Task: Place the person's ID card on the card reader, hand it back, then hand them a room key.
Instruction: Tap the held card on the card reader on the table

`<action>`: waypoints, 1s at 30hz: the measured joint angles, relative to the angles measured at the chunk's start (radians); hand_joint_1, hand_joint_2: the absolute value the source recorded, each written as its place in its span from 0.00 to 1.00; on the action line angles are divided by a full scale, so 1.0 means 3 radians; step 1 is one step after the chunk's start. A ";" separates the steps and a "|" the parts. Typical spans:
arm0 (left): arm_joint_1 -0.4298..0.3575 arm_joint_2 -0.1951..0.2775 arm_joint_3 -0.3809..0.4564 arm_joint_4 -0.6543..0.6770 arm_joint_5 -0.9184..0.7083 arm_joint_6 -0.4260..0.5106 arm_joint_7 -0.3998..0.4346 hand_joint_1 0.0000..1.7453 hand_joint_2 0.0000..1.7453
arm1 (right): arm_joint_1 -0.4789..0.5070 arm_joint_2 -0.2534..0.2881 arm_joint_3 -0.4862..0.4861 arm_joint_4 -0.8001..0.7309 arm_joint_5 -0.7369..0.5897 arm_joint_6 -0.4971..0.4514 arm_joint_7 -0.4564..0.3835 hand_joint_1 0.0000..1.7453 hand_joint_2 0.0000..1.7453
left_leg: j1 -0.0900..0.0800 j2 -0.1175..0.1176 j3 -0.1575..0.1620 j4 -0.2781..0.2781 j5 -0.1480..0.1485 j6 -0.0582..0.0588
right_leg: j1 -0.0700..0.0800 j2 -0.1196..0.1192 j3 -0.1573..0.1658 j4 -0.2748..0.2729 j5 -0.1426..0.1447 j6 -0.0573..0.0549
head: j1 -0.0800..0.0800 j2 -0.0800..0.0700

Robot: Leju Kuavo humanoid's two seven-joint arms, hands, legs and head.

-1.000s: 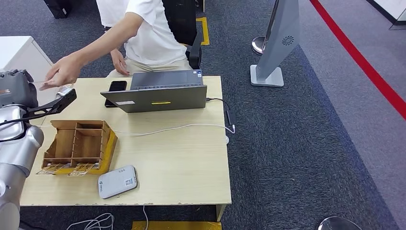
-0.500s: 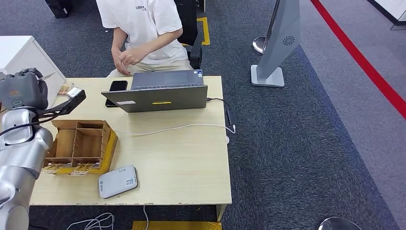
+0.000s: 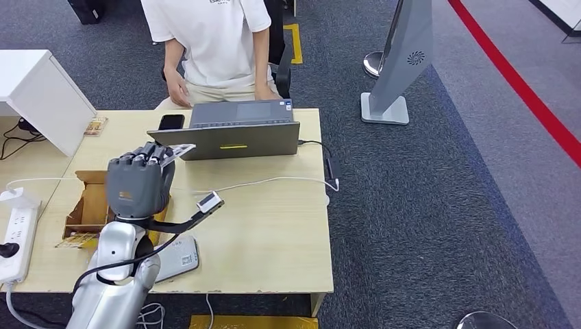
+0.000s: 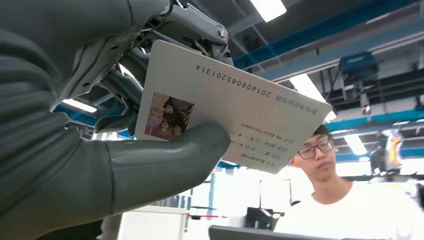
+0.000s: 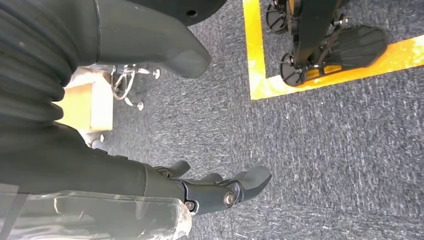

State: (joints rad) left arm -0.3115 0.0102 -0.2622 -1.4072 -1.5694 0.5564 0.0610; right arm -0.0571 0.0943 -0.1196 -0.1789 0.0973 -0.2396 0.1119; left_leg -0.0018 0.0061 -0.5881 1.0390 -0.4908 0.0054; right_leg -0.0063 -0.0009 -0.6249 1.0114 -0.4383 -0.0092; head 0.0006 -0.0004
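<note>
My left hand [image 3: 139, 181] is raised over the table's left half, above the wooden box [image 3: 85, 205]. It holds the white ID card [image 3: 177, 151], whose edge sticks out past the fingers toward the laptop. In the left wrist view the ID card [image 4: 225, 115] is pinched between the thumb and the darker fingers, photo and printed number showing. The grey-white card reader [image 3: 179, 258] lies near the table's front edge, partly hidden behind my left forearm. My right hand [image 5: 220, 192] hangs over the carpet, fingers apart, holding nothing. The person [image 3: 212, 41] sits behind the laptop.
A grey laptop [image 3: 233, 133] and a black phone [image 3: 170, 122] lie at the table's far side. A white cable [image 3: 274, 181] crosses the middle. A power strip [image 3: 17, 233] lies at the left, and a white cabinet [image 3: 41, 92] stands at the far left.
My left hand has swung from the far left to over the table's left half, carrying the ID card. The person has drawn their arm back to the laptop. The view has shifted slightly.
</note>
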 joint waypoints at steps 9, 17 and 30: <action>0.0417 0.0122 -0.0376 -0.0443 0.0000 -0.0220 0.0365 1.00 1.00 | 0.0008 0.0012 -0.0109 0.0000 -0.0081 -0.0041 -0.0034 0.00 1.00 | 0.0001 0.0000 0.0002 -0.0003 0.0003 -0.0003 | 0.0001 0.0000 0.0000 0.0002 0.0000 -0.0001 | -0.0005 0.0000; 0.0709 0.0369 -0.0719 -0.0485 0.0000 -0.0575 0.0780 1.00 1.00 | 0.0021 0.0035 -0.0259 0.0000 -0.0159 -0.0069 -0.0036 0.00 1.00 | 0.0002 0.0000 0.0002 -0.0005 0.0003 -0.0003 | 0.0001 -0.0001 0.0000 0.0002 0.0000 -0.0001 | -0.0007 0.0000; 0.0940 0.0546 -0.0875 -0.0523 -0.0001 -0.0886 0.1007 1.00 1.00 | 0.0025 0.0056 -0.0389 0.0000 -0.0203 -0.0106 -0.0056 0.00 1.00 | 0.0002 0.0000 0.0002 -0.0006 0.0003 -0.0003 | 0.0001 -0.0001 0.0000 0.0002 0.0000 -0.0001 | -0.0007 0.0000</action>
State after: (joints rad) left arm -0.0296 0.1739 -0.5247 -1.5640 -1.5698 0.2907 0.3632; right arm -0.0495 0.1111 -0.2364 -0.1789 0.0363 -0.2714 0.0952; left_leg -0.0013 0.0060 -0.5875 1.0373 -0.4898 0.0046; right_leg -0.0060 -0.0013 -0.6250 1.0118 -0.4383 -0.0094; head -0.0016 -0.0004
